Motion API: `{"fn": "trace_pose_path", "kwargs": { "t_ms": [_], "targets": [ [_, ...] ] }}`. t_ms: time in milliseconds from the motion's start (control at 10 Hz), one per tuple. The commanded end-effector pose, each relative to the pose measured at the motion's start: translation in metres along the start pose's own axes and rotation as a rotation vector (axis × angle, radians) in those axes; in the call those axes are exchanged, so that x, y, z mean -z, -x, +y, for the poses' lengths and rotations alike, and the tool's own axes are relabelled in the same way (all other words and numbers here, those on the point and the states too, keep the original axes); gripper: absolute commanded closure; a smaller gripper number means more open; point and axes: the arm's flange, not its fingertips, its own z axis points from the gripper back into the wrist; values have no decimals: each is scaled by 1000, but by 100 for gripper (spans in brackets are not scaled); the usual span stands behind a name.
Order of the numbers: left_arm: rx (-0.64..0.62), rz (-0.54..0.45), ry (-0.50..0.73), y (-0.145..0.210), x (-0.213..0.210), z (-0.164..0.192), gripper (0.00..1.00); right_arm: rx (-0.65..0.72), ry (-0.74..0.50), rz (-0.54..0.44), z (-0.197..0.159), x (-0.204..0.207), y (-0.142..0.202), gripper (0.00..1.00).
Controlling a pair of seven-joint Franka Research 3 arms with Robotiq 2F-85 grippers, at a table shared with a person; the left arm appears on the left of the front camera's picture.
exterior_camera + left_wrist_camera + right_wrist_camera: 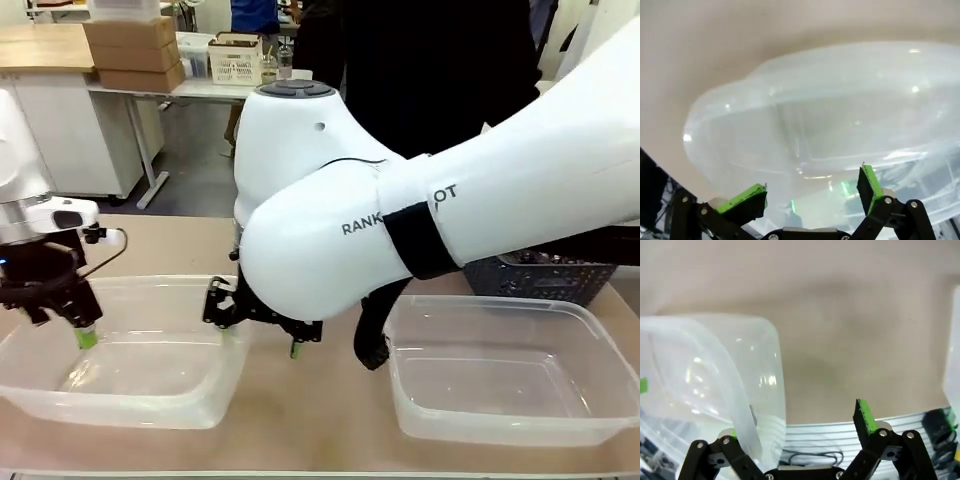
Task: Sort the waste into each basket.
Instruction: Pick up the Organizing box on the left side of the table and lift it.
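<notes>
Both grippers spread, we are crowding the lower-left tub (pixel 40 402): left gripper (pixel 82 338) over its inside, right gripper (pixel 258 335) at its right rim, the lower-right tub (pixel 480 425) lying farther off.

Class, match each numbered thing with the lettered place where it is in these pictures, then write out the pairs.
1 left gripper
2 right gripper
3 dark grey basket
4 cardboard boxes

A behind the right clear tub
B far back in the room
C over the inside of the left clear tub
D at the left clear tub's right end

Pairs: 1-C, 2-D, 3-A, 4-B
</notes>
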Motion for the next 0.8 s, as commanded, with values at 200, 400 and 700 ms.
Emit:
{"fn": "trace_pose_path", "kwargs": {
  "t_ms": [200, 400, 700],
  "targets": [
    [-133, -113, -35, 55, 35, 11, 0, 59, 56, 76, 48, 45, -11, 0],
    [-45, -164, 16, 61, 17, 2, 0, 46, 63, 58, 55, 44, -8, 0],
    [88, -189, 28, 73, -10, -6, 0, 67, 58, 49, 49, 40, -7, 0]
  ]
}}
